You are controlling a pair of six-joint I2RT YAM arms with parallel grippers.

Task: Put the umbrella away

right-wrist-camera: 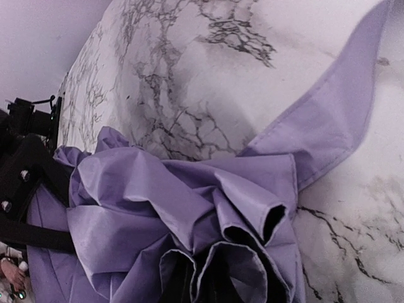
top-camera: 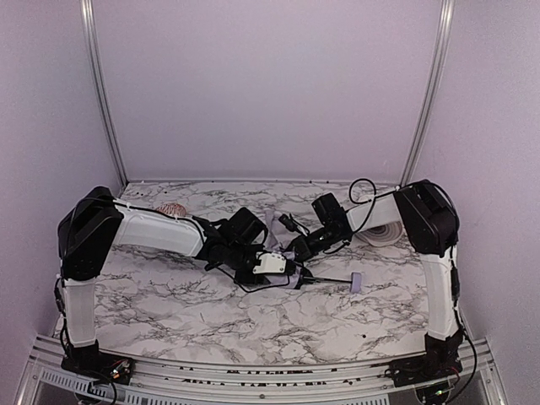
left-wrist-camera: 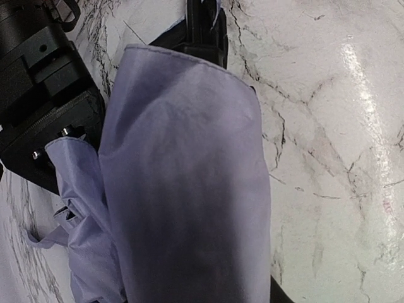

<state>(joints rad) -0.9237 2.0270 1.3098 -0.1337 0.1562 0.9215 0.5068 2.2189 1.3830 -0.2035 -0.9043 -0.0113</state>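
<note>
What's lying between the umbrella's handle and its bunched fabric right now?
Only the umbrella's thin black shaft, running from the fabric to the handle over bare marble table. The top view shows it.

Left arm [top-camera: 126,228] rises from the near left corner of the worktop [top-camera: 169,312], elbow high, forearm reaching right; left gripper [top-camera: 285,272] near the middle, jaws hidden; right arm [top-camera: 426,228] mirrors it, forearm reaching left; right gripper [top-camera: 295,247] closed, just beside the left.
</note>
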